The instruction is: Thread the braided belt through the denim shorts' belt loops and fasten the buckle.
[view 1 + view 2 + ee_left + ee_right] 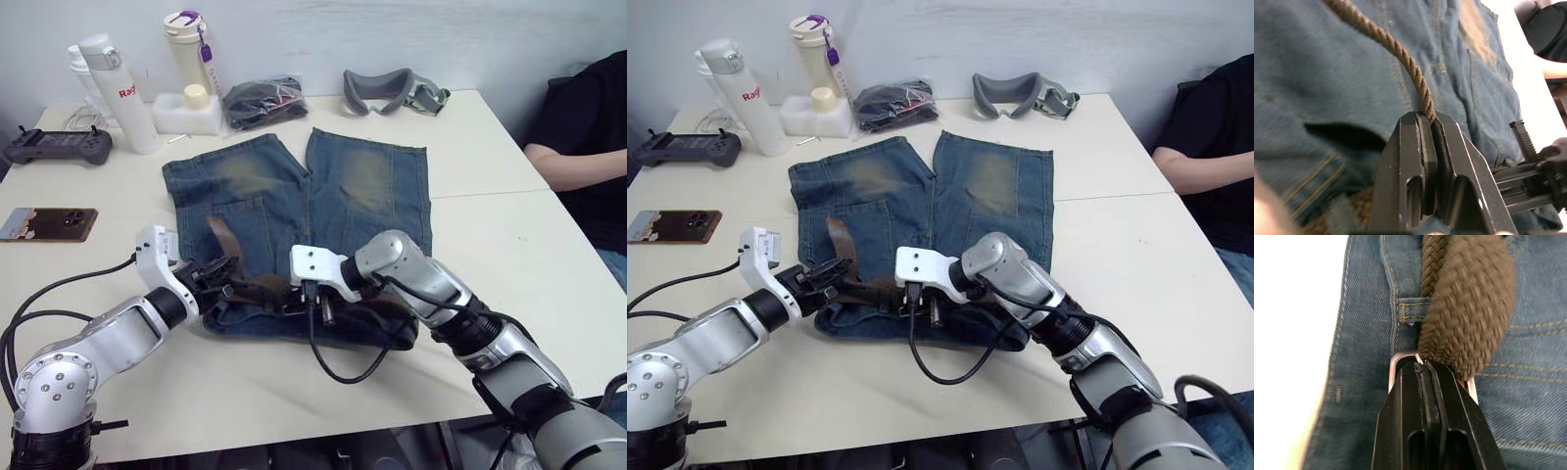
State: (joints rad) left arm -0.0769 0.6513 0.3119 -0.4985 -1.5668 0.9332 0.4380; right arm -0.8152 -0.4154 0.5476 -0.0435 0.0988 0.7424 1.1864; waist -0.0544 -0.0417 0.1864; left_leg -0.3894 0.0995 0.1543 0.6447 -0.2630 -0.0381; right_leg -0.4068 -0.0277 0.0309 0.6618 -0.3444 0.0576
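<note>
Grippers work at the near edge of the denim shorts [323,211], which lie flat on the cream table [509,225] with the waistband toward the robot and the legs pointing away. The left gripper [1429,128] has its two black fingers pressed together on the braided belt [1400,54], a brown woven strap that rises from the pinch and runs across the blue cloth. The right gripper [1422,368] is also clamped tight, its fingers closed at the buckle [1394,363], a silver metal frame with rounded corners; a thick fold of the woven belt bulges just past the fingertips, and one of the belt loops [1409,312], a short denim strip with yellow stitching, sits just beyond. A loose tail of the belt lies over the left leg of the shorts. Both legs carry faded tan patches.

Further off, a phone [47,223] and a dark game controller [57,147] lie on the left of the table. Along the far edge stand three white bottles [118,93], a white box [186,113], a black cloth bundle [263,102] and a grey headset [392,90]. A person's arm [578,166] rests at the right edge.
</note>
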